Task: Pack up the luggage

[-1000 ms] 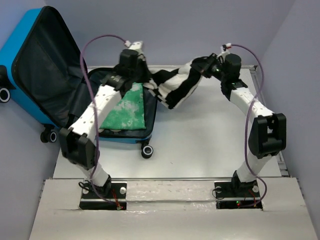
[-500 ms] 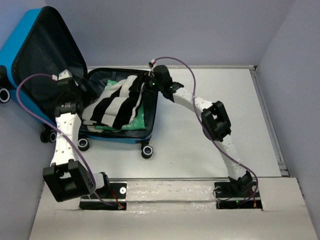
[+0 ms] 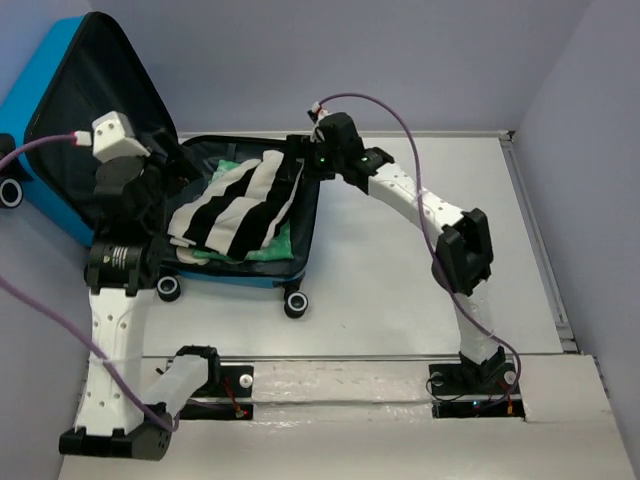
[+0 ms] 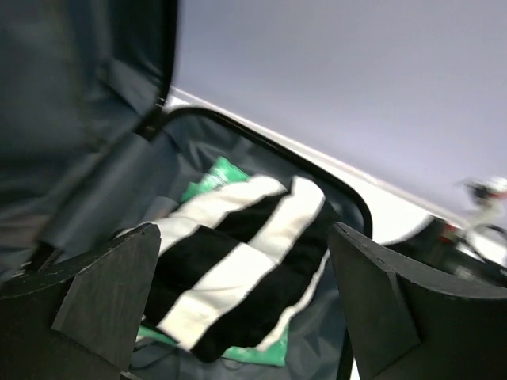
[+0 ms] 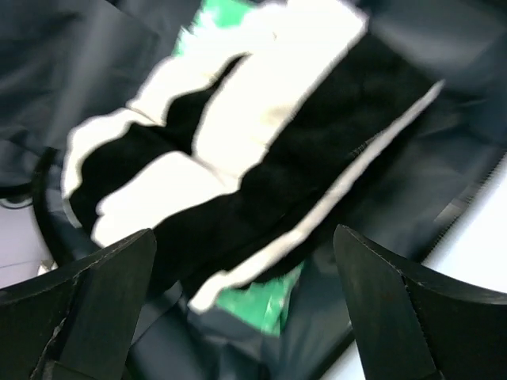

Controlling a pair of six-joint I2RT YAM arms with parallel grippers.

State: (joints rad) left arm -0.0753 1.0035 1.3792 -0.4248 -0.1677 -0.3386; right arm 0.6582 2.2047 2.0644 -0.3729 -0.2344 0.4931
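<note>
The luggage [image 3: 40, 80] lies open at the back left, its blue lid propped up and its black-lined base flat on the table. A black-and-white striped garment [image 3: 235, 205] rests in the base on top of a green garment [image 3: 278, 245]. My left gripper [image 3: 152, 195] hovers at the base's left side, open and holding nothing. My right gripper [image 3: 300, 165] hangs over the far right corner, also open and holding nothing. The left wrist view shows the striped garment [image 4: 230, 269] lying free between and below the fingers [image 4: 103, 293]. In the right wrist view the striped garment [image 5: 238, 142] and the green garment [image 5: 261, 305] lie below the fingers [image 5: 396, 309].
The luggage wheels [image 3: 293, 303] stick out at the front of the base. A white table [image 3: 420, 230] stretches to the right, bounded by grey walls behind and on both sides. Purple cables [image 3: 400, 120] loop off each wrist.
A second ago both grippers held the striped garment stretched in the air. They carried it over the luggage, opened and let go. It now lies on the green garment.
</note>
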